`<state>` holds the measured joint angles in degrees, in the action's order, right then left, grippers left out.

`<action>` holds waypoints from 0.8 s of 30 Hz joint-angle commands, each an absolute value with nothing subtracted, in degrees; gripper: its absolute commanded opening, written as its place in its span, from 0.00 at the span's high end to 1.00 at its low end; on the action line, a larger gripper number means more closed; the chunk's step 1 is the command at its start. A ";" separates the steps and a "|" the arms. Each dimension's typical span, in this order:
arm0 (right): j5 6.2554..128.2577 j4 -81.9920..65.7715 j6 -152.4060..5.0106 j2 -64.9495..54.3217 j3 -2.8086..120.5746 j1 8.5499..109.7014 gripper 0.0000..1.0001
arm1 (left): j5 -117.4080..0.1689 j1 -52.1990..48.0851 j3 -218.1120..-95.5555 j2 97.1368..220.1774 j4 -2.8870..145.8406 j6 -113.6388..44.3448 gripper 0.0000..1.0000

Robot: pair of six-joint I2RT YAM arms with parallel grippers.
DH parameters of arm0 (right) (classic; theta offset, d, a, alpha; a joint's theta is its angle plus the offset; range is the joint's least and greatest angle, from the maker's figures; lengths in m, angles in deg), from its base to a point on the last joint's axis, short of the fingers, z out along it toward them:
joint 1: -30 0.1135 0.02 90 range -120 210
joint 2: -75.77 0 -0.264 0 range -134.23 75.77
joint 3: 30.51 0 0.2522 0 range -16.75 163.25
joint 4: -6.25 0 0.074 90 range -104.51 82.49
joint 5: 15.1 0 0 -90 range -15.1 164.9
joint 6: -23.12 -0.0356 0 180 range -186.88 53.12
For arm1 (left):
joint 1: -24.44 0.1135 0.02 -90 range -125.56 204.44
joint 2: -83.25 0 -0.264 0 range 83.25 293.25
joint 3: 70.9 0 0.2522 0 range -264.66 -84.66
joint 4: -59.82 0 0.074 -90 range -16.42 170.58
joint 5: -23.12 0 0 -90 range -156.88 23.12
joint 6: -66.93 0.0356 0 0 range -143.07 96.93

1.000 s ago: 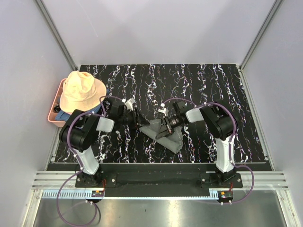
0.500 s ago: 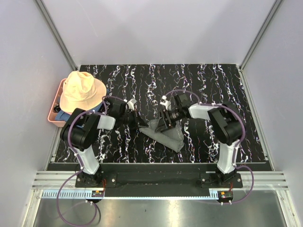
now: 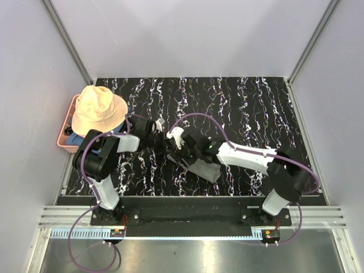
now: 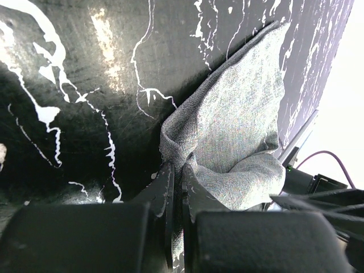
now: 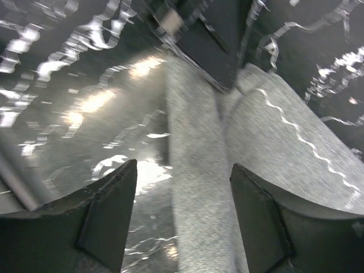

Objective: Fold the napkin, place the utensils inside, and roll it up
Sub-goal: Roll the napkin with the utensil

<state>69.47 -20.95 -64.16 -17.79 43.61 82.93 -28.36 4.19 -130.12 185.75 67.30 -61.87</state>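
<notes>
Here, my left claw (image 4: pixel 177 185) is pinched shut on an edge fold of the grey napkin (image 4: pixel 239 125); my right claw (image 5: pixel 182 193) gapes wide and empty over the cloth, lower centre of the black marbled desk (image 3: pixel 256 102).

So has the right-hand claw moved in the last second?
Yes. The right gripper has swung left across the grey napkin, toward the peach hat on the left.

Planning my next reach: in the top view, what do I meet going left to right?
In order: peach hat → left hand, shut on the napkin's corner → napkin → right arm's base.
</notes>
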 commanded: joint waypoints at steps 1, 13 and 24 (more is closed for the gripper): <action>81.31 -20.79 -60.47 -19.41 42.75 85.19 0.28 | -29.79 4.05 -132.21 186.17 70.15 -60.68 1.00; 81.22 -20.70 -61.61 -22.49 40.82 88.53 0.45 | -29.79 4.05 -132.91 186.08 70.68 -60.60 1.00; 80.09 -23.59 -65.47 -29.61 42.57 88.45 0.41 | -29.88 4.14 -133.27 185.38 71.21 -60.68 1.00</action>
